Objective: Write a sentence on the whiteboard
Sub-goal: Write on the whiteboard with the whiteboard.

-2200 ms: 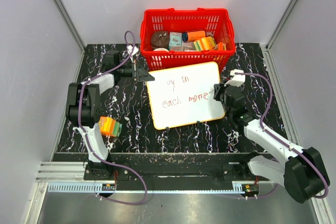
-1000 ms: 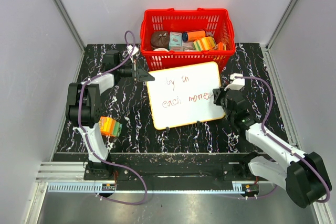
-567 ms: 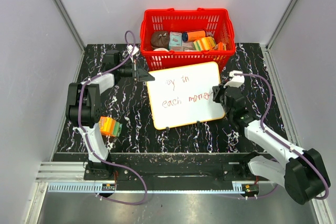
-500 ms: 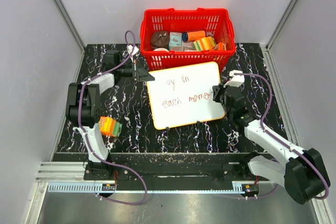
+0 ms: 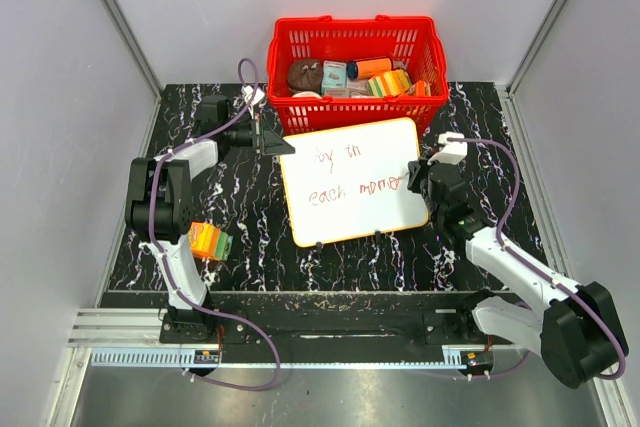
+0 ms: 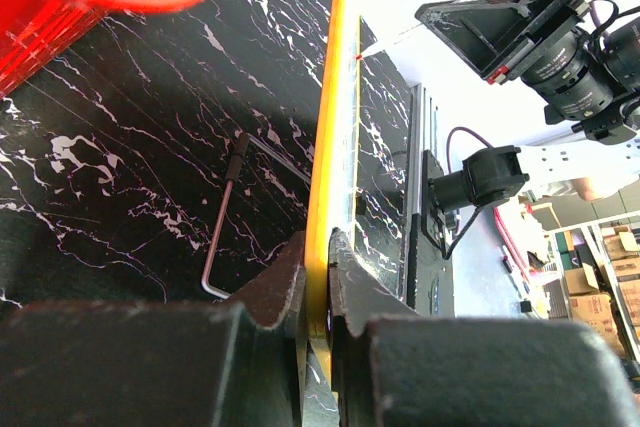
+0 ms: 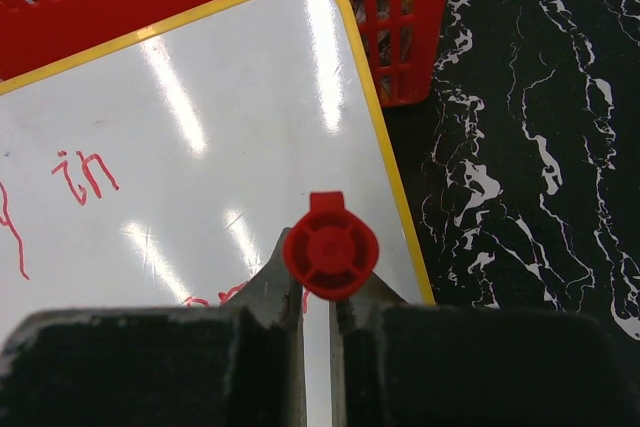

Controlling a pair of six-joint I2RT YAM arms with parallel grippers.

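Right, the flat white, orange-yellow-rimmed rectangular whiteboard (image 5: 350,222) lies at the centre of the black, white-veined marbled table (image 5: 250,217). The thin red handwritten sentence (image 5: 352,190) runs across it in two lines, and the lower one ends close to the three o'clock edge. That's where the action is: the right gripper (image 5: 415,180) is clenched on the red-capped marker (image 7: 330,247), tip down at the end of that lower line.

Room is the problem, I'd say. The last letters want to be small and tight, with light, even pressure, or the stroke runs onto the rim. At the board's ten o'clock corner the left gripper (image 5: 272,141) is clamped on the rim. It should hold firm so the board doesn't skid under the pen. At twelve o'clock, right against the board's far edge, sits the red plastic lattice basket (image 5: 355,52) full of small items.

Now the views. Only the overhead shot gives both lines of writing and both arms at once. The left wrist view looks edge-on along the rim and adds what overhead can't: the fingers pinching the rim from both sides, and the marker's tip apparently meeting the board. The right wrist view stares down the marker's cap. That hides the tip, yet it shows how little white remains before the rim.
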